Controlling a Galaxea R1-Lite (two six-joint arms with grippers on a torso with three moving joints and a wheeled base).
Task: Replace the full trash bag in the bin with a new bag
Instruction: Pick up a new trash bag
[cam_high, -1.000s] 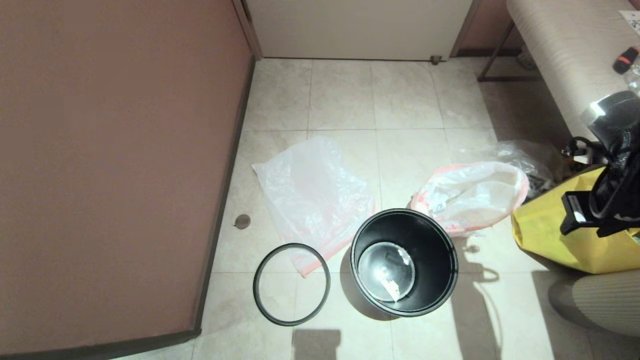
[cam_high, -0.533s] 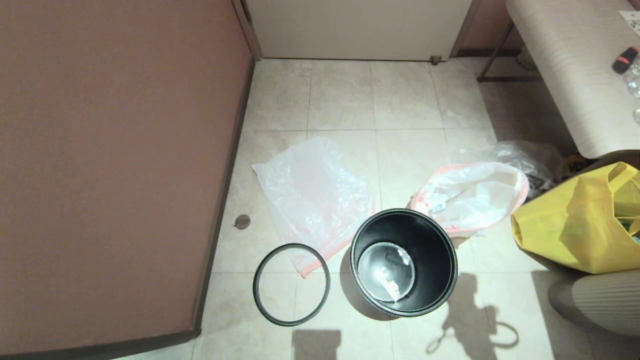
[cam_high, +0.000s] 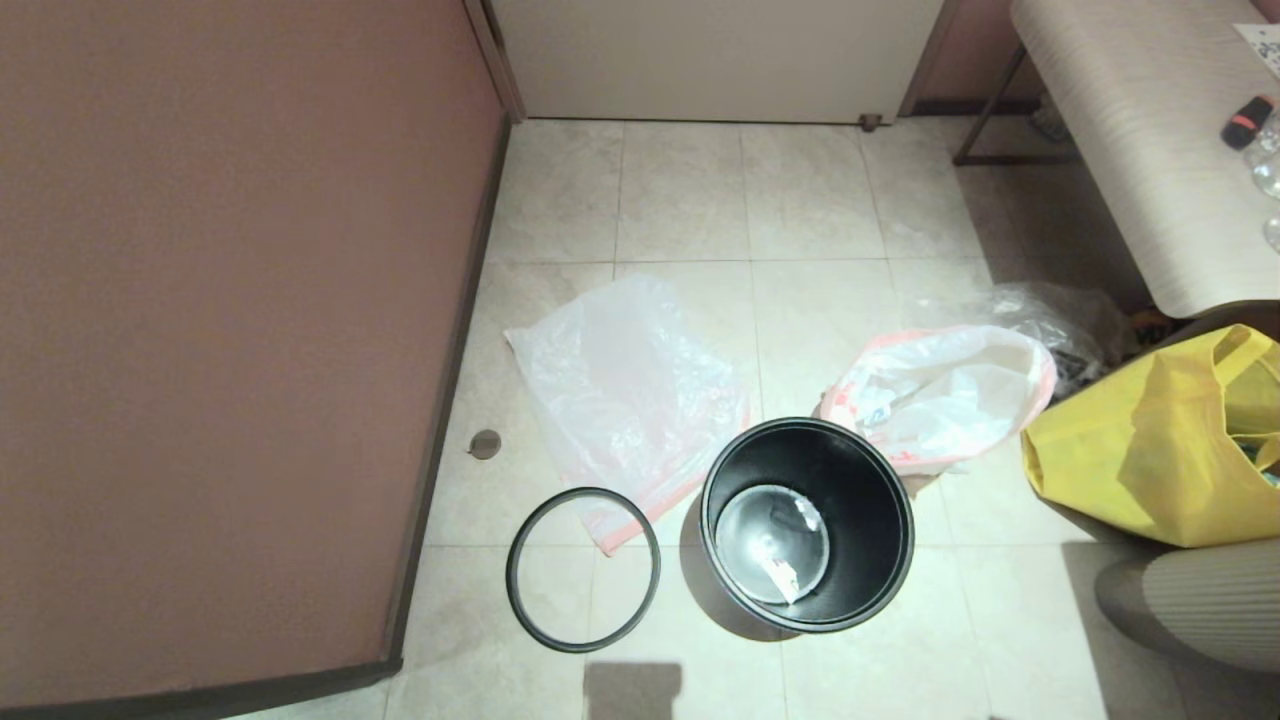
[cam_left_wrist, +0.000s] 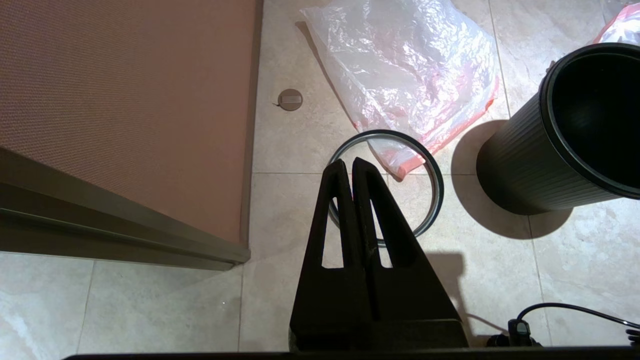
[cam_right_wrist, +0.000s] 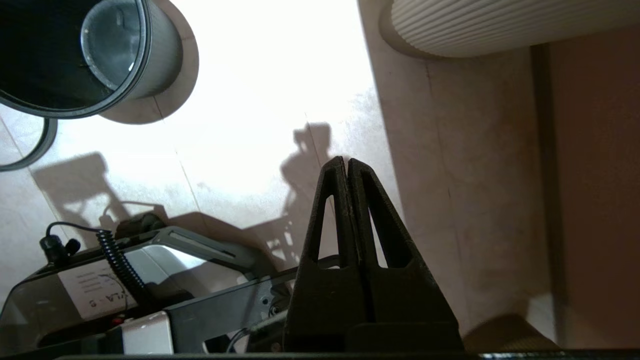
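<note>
The dark round bin (cam_high: 880, 470) stands on the tiles with no bag in it; a few scraps lie on its bottom. Its dark ring (cam_high: 583, 490) lies flat on the floor to its left. The new bag (cam_high: 625, 390), translucent with a pink-red rim, lies spread out behind the ring, one corner inside it. The full trash bag (cam_high: 945, 390) bulges on the floor behind the bin to the right. My left gripper (cam_left_wrist: 348, 162) is shut on nothing, above the ring (cam_left_wrist: 442, 186), near the new bag (cam_left_wrist: 405, 65) and the bin (cam_left_wrist: 520, 165). My right gripper (cam_right_wrist: 344, 161) is shut on nothing, over bare floor away from the bin (cam_right_wrist: 160, 50). Neither gripper shows in the head view.
A brown wall panel (cam_high: 230, 330) fills the left. A colourless clear bag (cam_high: 1050, 310) and a big yellow bag (cam_high: 1150, 450) lie right of the full bag, by a bench (cam_high: 1130, 130). A round ribbed stool (cam_high: 1200, 600) stands at the right front.
My right arm, seen at the right edge over the yellow bag a second ago, has left the head view, and its shadow on the floor is gone. The bags, bin and ring have not moved.
</note>
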